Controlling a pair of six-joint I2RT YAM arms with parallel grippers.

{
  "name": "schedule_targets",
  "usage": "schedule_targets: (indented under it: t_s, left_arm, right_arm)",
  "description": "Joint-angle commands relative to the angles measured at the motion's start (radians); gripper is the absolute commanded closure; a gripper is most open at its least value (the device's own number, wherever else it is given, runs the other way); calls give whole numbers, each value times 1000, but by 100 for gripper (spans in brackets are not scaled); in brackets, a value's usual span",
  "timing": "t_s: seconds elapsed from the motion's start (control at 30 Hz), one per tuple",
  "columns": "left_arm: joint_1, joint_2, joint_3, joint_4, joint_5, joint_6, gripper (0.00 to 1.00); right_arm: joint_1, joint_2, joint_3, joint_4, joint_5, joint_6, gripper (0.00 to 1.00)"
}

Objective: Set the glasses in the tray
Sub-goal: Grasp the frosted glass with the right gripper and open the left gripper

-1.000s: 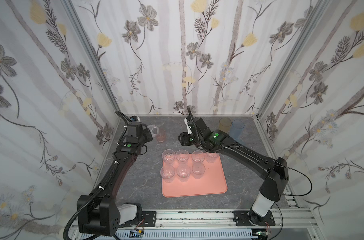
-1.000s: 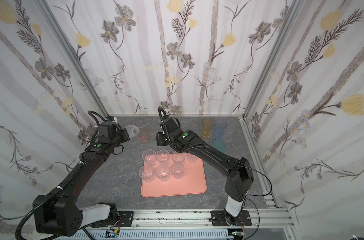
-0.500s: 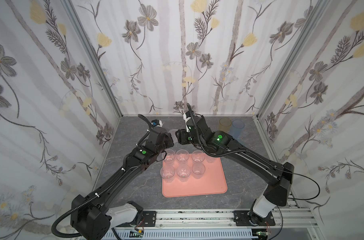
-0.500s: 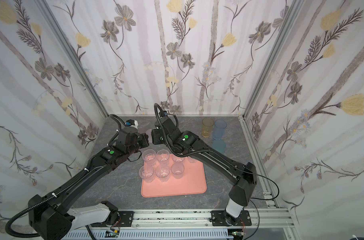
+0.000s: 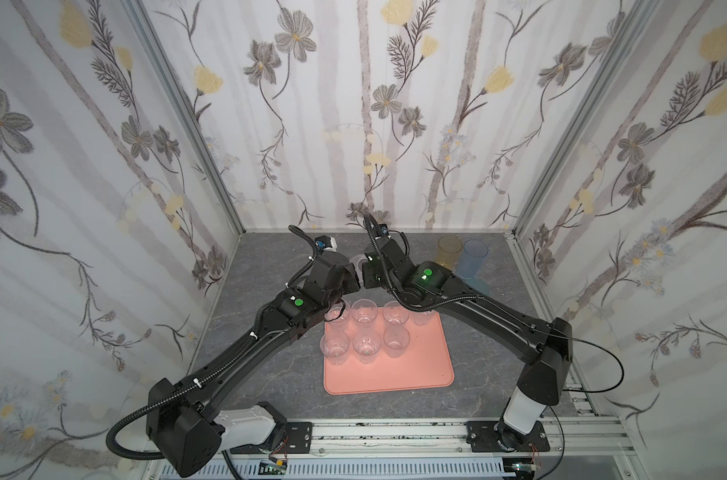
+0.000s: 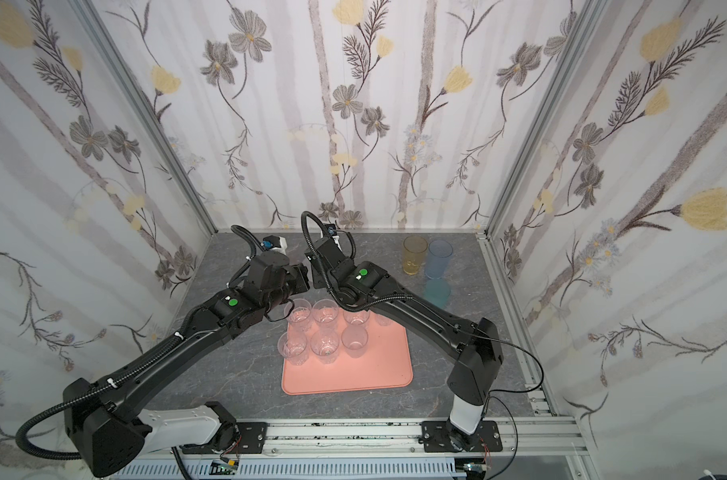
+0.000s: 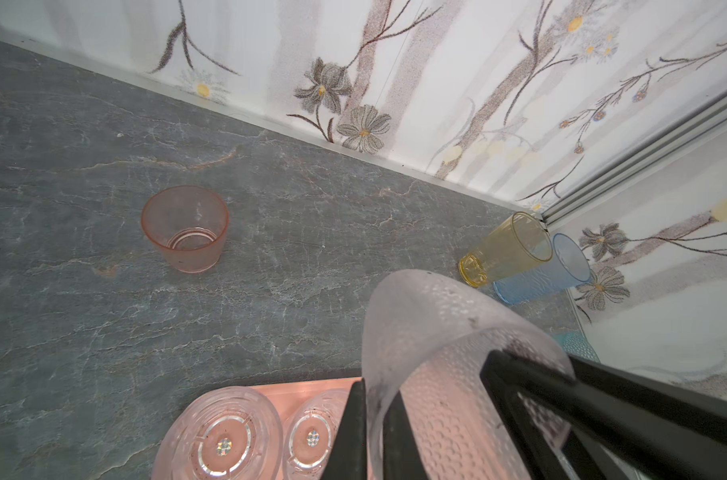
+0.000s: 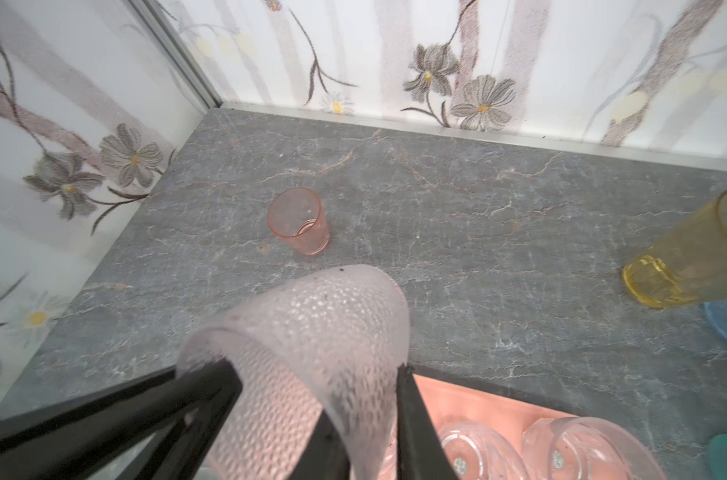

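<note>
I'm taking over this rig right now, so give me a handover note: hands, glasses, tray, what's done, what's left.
Hands: left hand shut on the rim of a textured clear tumbler, in the air by the far edge of the tray; right hand pinches the same rim.
Done: seven clear tumblers upright on the tray, four behind, three in front.
Left: the held tumbler, plus pink glass, amber glass, blue glass and teal glass on the tabletop.

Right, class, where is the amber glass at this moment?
In both top views the amber glass stands on the table at the back right, off the tray, with the blue glass close on its right.
</note>
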Motion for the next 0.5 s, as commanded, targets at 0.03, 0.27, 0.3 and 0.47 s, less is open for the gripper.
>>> schedule_targets:
  t_s: [0.03, 0.27, 0.3, 0.47]
  left_arm:
    - [-17, 48, 71, 33, -35, -23, 100]
    - [-55, 107, 131, 36, -34, -16, 86]
    - [-61, 107, 160, 36, -34, -10, 82]
    - [-78, 87, 164, 37, -26, 0, 66]
  right_arm:
    - [-28, -21, 7, -24, 37, -25, 93]
    - [-80, -67, -4, -29, 6, -47, 100]
    - [-83, -73, -11, -29, -2, -48, 100]
    - [-86, -98, -62, -4, -38, -21, 100]
